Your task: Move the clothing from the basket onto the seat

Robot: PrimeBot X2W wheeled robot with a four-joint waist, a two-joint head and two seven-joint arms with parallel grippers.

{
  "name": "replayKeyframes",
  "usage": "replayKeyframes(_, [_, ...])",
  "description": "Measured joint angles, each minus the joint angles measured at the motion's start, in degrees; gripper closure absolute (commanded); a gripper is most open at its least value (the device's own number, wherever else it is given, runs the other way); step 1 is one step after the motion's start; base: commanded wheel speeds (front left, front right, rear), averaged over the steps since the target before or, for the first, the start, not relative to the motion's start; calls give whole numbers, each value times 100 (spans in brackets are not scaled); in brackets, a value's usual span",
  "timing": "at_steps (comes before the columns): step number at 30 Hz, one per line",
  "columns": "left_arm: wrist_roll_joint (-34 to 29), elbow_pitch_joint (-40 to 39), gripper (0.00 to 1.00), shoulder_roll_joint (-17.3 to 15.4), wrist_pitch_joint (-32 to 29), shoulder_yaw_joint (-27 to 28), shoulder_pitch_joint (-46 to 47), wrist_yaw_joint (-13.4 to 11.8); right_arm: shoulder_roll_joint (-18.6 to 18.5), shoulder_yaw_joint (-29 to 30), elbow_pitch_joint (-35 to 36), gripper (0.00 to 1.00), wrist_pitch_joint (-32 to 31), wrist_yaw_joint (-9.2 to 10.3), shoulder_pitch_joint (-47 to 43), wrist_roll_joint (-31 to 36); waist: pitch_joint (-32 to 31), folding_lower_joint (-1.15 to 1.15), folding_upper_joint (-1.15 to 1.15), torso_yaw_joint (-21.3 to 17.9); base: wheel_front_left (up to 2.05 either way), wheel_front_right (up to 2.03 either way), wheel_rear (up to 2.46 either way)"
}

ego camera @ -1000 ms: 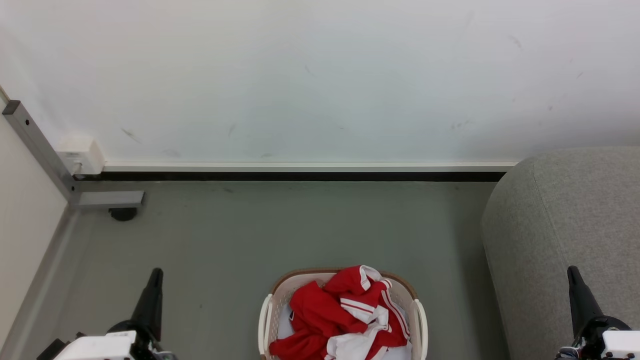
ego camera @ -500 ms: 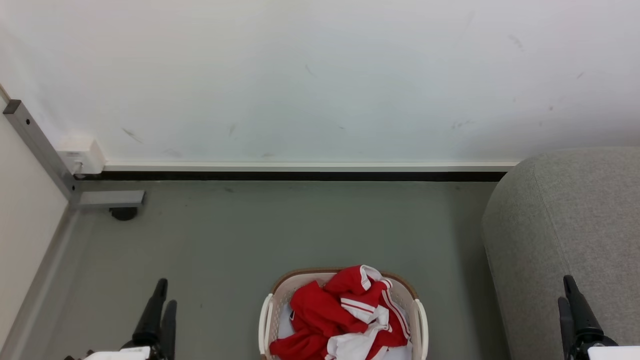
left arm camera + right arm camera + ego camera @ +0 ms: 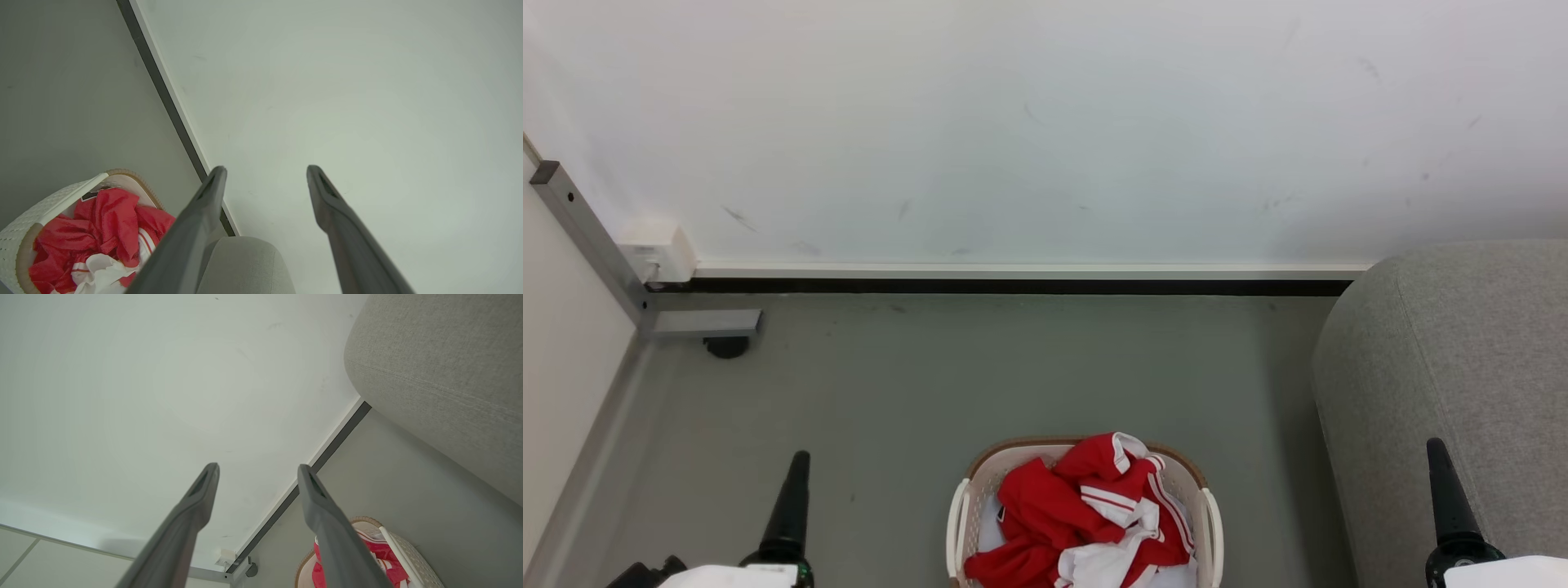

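Red fabric w/ white stripes: the clothing [image 3: 1086,514] lay crumpled in the basket [image 3: 953,527], an oval cream perforated tub w/ brown rim, on the floor near the seat [image 3: 1462,367], rounded grey weave. Left hand [image 3: 265,171] & right hand [image 3: 257,467] were spread apart, holding nothing. Step: pre-reach, nothing moved yet. Next prob. needs one hand lowered in to pinch a soft fold.

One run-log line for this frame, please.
clothing: heaped in basket | seat: right of basket | left gripper: open | right gripper: open | phase: pre-grasp
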State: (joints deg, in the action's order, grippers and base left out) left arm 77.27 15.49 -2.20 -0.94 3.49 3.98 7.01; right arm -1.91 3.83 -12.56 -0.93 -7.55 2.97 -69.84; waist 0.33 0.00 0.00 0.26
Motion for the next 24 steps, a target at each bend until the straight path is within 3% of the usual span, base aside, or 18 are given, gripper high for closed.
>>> replayKeyframes(24, [-2105, -241, 0, -8, 512, -287, -118, -124, -16, -198, 244, 0, 509, 0, -122, 2119, 10, 0, 0, 12, 0, 0, 0])
